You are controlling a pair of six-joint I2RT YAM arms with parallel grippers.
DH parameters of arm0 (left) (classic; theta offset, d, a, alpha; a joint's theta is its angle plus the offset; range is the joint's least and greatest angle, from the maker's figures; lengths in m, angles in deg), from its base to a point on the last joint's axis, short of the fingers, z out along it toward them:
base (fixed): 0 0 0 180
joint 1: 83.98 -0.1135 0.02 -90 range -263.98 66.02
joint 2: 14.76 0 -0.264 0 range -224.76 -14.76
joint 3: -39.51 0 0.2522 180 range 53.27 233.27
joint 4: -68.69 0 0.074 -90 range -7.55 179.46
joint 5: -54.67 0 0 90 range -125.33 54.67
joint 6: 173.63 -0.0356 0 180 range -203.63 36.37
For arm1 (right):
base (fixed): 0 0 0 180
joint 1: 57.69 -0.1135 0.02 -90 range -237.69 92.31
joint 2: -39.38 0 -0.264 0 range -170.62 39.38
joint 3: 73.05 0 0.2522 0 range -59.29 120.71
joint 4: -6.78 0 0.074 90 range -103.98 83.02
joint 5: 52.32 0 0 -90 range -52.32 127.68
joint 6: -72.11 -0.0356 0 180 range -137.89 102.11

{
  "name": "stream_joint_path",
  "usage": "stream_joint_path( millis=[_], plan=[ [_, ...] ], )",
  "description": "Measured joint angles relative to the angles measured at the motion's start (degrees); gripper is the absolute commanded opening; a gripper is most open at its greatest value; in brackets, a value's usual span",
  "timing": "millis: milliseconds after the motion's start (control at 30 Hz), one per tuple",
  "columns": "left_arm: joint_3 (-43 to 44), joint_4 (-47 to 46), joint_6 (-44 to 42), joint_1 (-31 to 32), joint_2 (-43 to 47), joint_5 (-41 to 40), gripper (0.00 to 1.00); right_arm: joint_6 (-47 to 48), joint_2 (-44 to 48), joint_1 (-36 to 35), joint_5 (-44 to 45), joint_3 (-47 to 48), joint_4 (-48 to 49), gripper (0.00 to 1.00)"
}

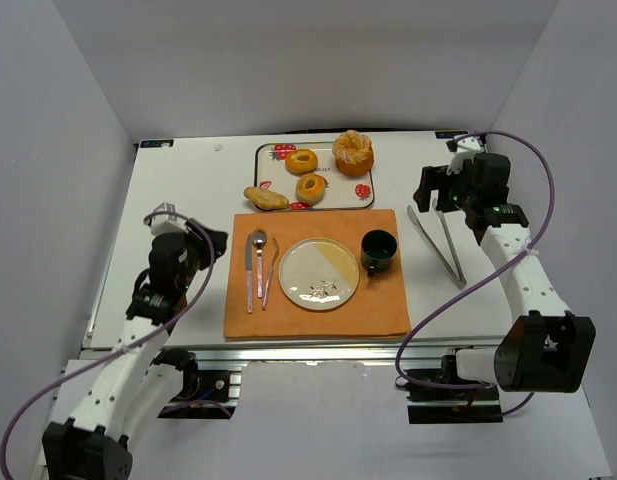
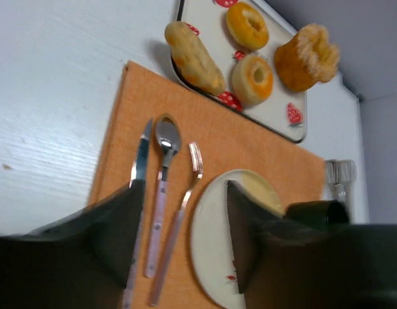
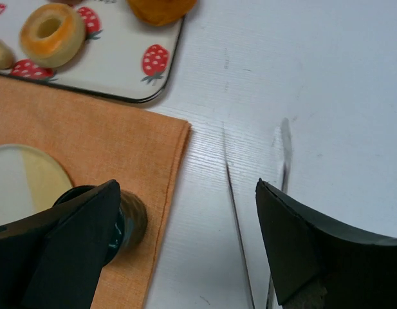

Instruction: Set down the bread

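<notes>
Two small golden-orange bread rings lie on a strawberry-print tray (image 1: 363, 170) at the back: a far one (image 1: 301, 160) and a near one (image 1: 310, 187). Both show in the left wrist view, the far one (image 2: 247, 24) and the near one (image 2: 256, 77). The right wrist view shows the near one (image 3: 53, 32). The pale plate (image 1: 318, 272) sits on the orange mat (image 1: 378, 310). My left gripper (image 1: 218, 242) is open and empty at the mat's left edge, above the cutlery (image 2: 185, 193). My right gripper (image 1: 443, 195) is open and empty over the tongs (image 3: 188, 187).
A large ridged bun (image 1: 353, 153) and an oblong tan roll (image 1: 265, 198) share the tray. A knife (image 1: 249, 272), spoon (image 1: 259, 258) and fork (image 1: 271, 268) lie left of the plate. A dark cup (image 1: 379, 250) stands to its right. Metal tongs (image 1: 438, 245) lie on the white table.
</notes>
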Motion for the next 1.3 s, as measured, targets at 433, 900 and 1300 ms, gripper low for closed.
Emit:
stream_joint_path(
  millis=[433,900,1300],
  plan=[
    [-5.20,-1.99,4.48,0.00,5.88,1.64,0.86,21.90,-0.48,1.14,-18.86,-1.18,-5.84,0.79],
    [-9.44,-4.39,5.40,0.00,6.60,3.32,0.86,27.30,-14.12,4.94,7.50,-5.22,-9.40,0.89],
    [-10.45,-4.00,6.21,0.00,9.75,3.32,0.86,33.40,-23.58,8.28,5.84,-4.83,-10.56,0.84]
  ],
)
